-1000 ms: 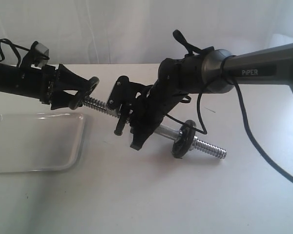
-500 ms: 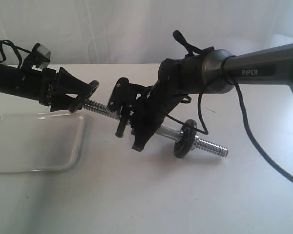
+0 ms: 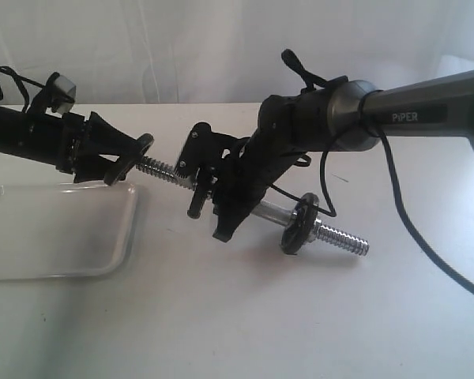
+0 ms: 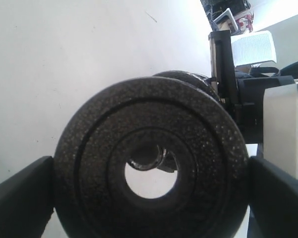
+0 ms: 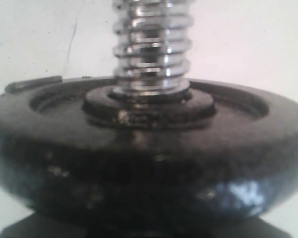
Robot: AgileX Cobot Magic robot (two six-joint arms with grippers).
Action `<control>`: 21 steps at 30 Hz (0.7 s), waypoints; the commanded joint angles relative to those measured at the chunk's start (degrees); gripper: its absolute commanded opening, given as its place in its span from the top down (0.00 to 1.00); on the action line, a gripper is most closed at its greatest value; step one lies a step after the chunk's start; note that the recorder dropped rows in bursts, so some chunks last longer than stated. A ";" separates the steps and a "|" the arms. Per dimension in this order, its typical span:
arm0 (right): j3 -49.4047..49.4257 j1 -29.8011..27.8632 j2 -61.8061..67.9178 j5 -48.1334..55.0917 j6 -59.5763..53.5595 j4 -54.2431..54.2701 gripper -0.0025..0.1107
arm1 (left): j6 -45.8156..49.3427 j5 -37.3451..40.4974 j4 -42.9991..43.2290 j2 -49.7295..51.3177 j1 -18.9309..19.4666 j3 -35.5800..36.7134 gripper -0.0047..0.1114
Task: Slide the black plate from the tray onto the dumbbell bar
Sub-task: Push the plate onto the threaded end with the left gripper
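Observation:
My left gripper [image 3: 131,158] is open wide around the rim of the black plate [image 3: 136,155], holding it on edge at the left threaded tip of the dumbbell bar [image 3: 161,169]. In the left wrist view the plate [image 4: 89,148] fills the frame between both fingers [image 4: 20,203]. The bar's tip [image 4: 148,156] shows through the upper part of the plate's hole, off centre. My right gripper [image 3: 213,197] is shut on the bar's middle and holds it tilted above the table. A second black disc [image 3: 300,225] sits on the bar near its right threads [image 5: 151,49]. The white tray [image 3: 55,229] lies empty at the left.
The second disc [image 5: 149,163] fills the right wrist view and hides that gripper's fingers. Cables hang from the right arm [image 3: 426,110] over the white table [image 3: 261,316]. A white curtain [image 3: 182,47] stands behind the table.
My left gripper has drawn slightly left with the plate, which stays at the bar's left tip. The right arm and the bar have hardly moved.

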 commanded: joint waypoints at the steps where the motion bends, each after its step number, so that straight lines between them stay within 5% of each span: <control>1: -1.62 -0.52 -5.10 -7.01 0.24 2.00 0.98 | -0.19 5.70 -6.16 -0.95 -1.13 -0.22 0.96; 21: -1.62 -0.52 -7.19 -5.84 -0.18 4.38 0.98 | -0.07 2.01 -5.36 -0.95 -2.19 -0.22 0.96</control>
